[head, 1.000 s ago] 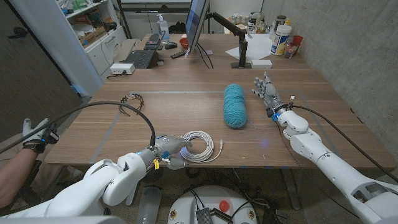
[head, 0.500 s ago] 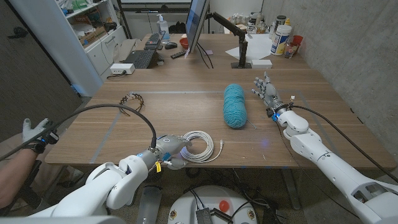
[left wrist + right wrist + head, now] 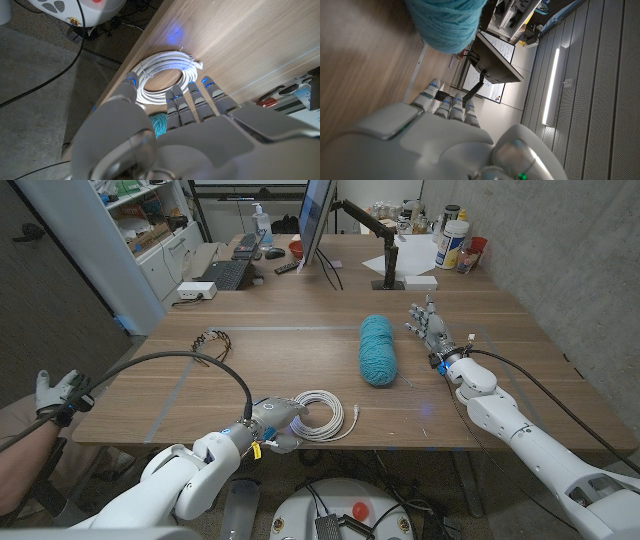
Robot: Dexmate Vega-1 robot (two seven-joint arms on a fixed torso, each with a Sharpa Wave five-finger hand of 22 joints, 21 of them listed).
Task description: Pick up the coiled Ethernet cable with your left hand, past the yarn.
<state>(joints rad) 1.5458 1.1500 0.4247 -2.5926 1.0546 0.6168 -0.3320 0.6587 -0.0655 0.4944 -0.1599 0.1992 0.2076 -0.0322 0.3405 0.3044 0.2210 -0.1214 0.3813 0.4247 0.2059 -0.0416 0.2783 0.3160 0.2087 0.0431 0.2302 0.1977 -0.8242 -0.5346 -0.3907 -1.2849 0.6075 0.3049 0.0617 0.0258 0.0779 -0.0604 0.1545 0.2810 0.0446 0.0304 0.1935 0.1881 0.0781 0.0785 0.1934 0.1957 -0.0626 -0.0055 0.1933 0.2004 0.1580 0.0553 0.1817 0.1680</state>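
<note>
The coiled white Ethernet cable (image 3: 338,418) lies near the table's front edge, on the near side of the teal yarn skein (image 3: 378,350). My left hand (image 3: 275,421) is at the coil's left edge, fingers reaching toward it. In the left wrist view the fingers (image 3: 195,102) stretch out over the rim of the coil (image 3: 165,60) with the thumb beside it, gripping nothing; a bit of yarn (image 3: 159,124) shows between them. My right hand (image 3: 428,327) stands to the right of the yarn, fingers straight and apart, empty. Its own view has the hand (image 3: 435,135) with the yarn (image 3: 447,22) ahead.
A small dark wire bundle (image 3: 212,338) lies at the table's left middle. A monitor (image 3: 318,220), keyboard (image 3: 228,275), monitor-arm stand (image 3: 388,270) and bottles (image 3: 452,242) crowd the far end. A person's gloved hand (image 3: 55,395) is off the table's left side.
My left hand stays at the coil; its forearm and hose have shifted slightly. The person's gloved hand at the left has moved a little. The right arm is still.
</note>
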